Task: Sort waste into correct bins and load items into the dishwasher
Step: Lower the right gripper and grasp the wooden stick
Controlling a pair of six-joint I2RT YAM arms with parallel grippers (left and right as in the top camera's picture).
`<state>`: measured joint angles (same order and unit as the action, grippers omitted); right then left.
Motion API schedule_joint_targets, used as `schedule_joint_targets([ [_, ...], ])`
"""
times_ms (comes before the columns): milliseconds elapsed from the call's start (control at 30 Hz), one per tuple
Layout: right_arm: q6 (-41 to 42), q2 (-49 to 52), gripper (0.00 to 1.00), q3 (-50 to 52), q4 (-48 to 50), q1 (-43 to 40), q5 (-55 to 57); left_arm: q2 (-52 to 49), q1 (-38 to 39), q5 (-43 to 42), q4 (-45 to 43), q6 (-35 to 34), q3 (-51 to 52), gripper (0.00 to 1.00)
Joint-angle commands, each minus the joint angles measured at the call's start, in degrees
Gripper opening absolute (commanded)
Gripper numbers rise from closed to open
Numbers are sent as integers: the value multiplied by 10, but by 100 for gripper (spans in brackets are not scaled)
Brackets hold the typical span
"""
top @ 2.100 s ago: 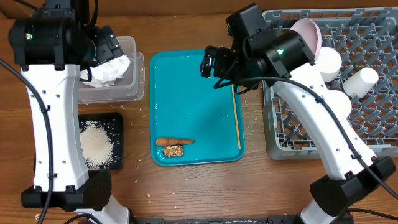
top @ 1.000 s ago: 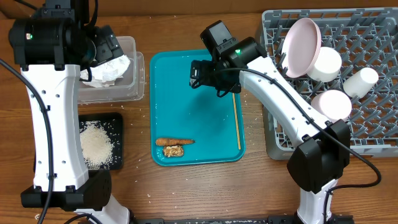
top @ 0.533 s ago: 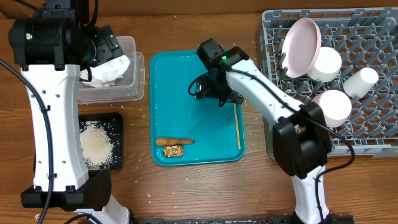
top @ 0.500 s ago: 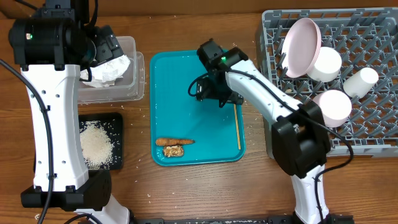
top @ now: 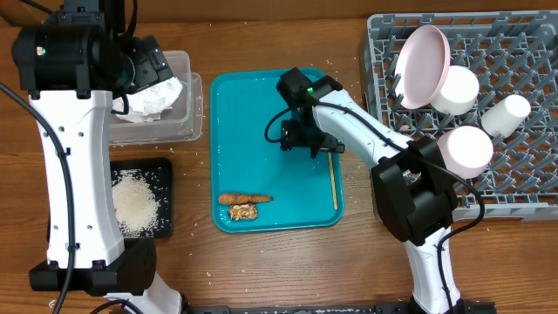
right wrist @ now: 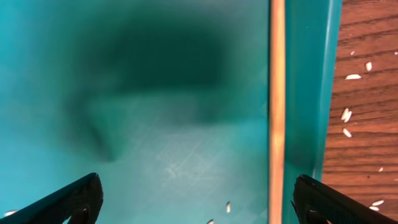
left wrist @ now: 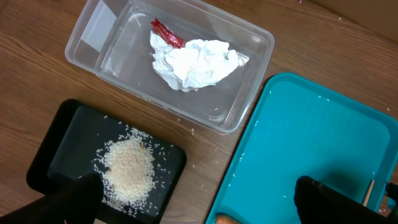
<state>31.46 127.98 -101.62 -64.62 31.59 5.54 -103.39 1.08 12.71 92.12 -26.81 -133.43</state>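
The clear tub (left wrist: 87,38) holds a crumpled white napkin (left wrist: 196,62) and a red wrapper (left wrist: 166,33). Loose rice (left wrist: 127,171) lies heaped in the black tray (left wrist: 68,137). An orange carrot-like stick (top: 244,198) and a brown chunk (top: 243,212) rest on the teal tray (top: 261,113). A plate (top: 423,54), two bowls (top: 458,89) and a cup (top: 506,113) stand in the grey rack (top: 523,174). My left gripper (left wrist: 199,202) hangs open high over the bins. My right gripper (right wrist: 202,202) is open low over the teal tray (right wrist: 174,124), empty.
A thin wooden stick (right wrist: 277,106) lies along the teal tray's right rim, inside my right gripper's span near its right finger (right wrist: 329,202). Stray rice grains dot the wooden table (right wrist: 367,93). My right arm (top: 366,139) reaches leftward in front of the rack.
My right gripper has come down over the teal tray beside the thin stick. The left arm has not moved.
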Motion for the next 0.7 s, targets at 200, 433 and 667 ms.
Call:
schedule_joint_targets([
  [200, -4, 6, 100, 38, 39, 2, 4, -4, 1, 8, 0, 0, 2, 100],
  [433, -2, 7, 68, 38, 39, 2, -22, -4, 1, 8, 0, 0, 2, 100],
  [667, 23, 6, 11, 31, 21, 2, -24, -4, 1, 8, 0, 0, 2, 100],
])
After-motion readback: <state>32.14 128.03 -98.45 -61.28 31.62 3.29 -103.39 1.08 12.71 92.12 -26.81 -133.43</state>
